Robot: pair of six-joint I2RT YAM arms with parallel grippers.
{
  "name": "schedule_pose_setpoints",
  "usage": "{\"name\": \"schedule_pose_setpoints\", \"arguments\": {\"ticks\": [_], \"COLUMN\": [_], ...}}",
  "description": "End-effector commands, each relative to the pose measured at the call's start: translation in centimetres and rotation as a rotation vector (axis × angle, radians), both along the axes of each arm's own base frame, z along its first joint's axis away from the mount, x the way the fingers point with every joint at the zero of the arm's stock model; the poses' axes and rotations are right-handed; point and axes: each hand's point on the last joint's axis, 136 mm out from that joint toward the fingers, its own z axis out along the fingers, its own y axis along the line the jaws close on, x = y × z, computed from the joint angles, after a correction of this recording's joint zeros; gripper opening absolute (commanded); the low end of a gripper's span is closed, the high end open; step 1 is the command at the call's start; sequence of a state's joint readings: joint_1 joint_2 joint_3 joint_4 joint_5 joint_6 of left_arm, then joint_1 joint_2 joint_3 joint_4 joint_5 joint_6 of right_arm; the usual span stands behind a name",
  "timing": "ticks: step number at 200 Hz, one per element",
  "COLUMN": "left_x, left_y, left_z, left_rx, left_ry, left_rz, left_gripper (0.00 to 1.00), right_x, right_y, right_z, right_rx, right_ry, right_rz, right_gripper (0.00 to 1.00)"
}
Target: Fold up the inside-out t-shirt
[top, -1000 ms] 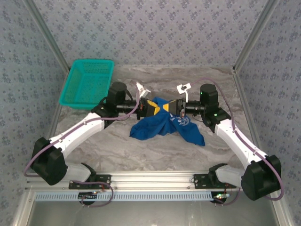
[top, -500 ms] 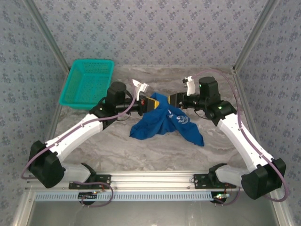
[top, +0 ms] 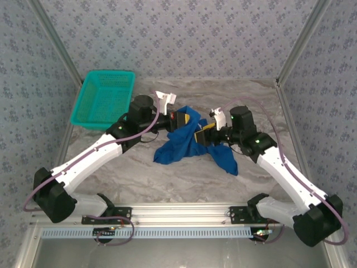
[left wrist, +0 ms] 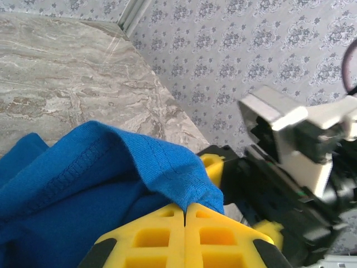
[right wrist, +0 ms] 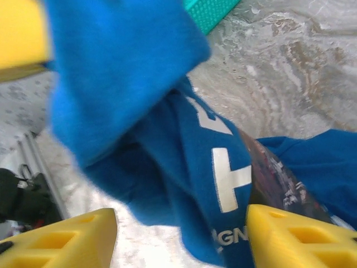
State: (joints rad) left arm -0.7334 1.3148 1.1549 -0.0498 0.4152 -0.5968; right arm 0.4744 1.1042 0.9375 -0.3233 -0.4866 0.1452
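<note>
Crumpled t-shirt [top: 178, 148] in left gripper [left wrist: 185, 209]; right gripper [right wrist: 181, 234] spread.

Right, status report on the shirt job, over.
Left tool shut on t-shirt. Right tool open around it. T-shirt bunched, not folded. Basket apart, far left.

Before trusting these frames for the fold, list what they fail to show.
Top view: the shirt is bunched under the left gripper and right gripper, so collar and sleeves cannot be told apart.
Right wrist view: the print is cut off by folds, so only partly readable.
Left wrist view: the left gripper's shut fingers hide how much cloth they pinch.
</note>
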Motion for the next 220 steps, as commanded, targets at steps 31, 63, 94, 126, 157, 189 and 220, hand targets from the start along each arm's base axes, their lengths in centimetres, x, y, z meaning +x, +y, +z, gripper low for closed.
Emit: {"name": "schedule_pose_setpoints", "arguments": {"ticks": [31, 63, 94, 126, 157, 189, 220], "left_x": [-0.8, -0.7, -0.6, -0.4, -0.5, -0.3, -1.0], "left_y": [1.0, 2.3, 3.2, 2.4, 1.3, 1.0, 0.2], "left_z": [3.8, 3.4, 2.4, 2.4, 3.8, 3.6, 3.7], "left_rx": [-0.043, 0.049, 0.12, 0.052, -0.045, -0.002, 0.006], "left_ry": [-0.068, -0.1, -0.101, -0.066, -0.051, -0.062, -0.087], "left_rz": [0.002, 0.033, 0.052, 0.034, 0.0, 0.005, -0.049], "left_gripper": [0.0, 0.0, 0.0, 0.0, 0.0, 0.0, 0.0], "right_x": [4.3, 5.0, 5.2, 5.8, 6.0, 3.2, -1.7], "right_y": [-3.8, -9.3, -11.1, -10.4, -11.5, -7.6, -0.7], "right_z": [-2.4, -3.6, -3.6, -3.6, -2.9, 2.4, 7.0], "right_rx": [-0.227, -0.388, -0.457, -0.43, -0.532, -0.395, -0.108], "right_ry": [-0.031, 0.021, 0.036, 0.052, 0.072, -0.133, -0.314], "right_rz": [-0.24, -0.493, -0.554, -0.517, -0.541, -0.321, 0.09], "right_gripper": [0.0, 0.0, 0.0, 0.0, 0.22, 0.56, 0.8]}}
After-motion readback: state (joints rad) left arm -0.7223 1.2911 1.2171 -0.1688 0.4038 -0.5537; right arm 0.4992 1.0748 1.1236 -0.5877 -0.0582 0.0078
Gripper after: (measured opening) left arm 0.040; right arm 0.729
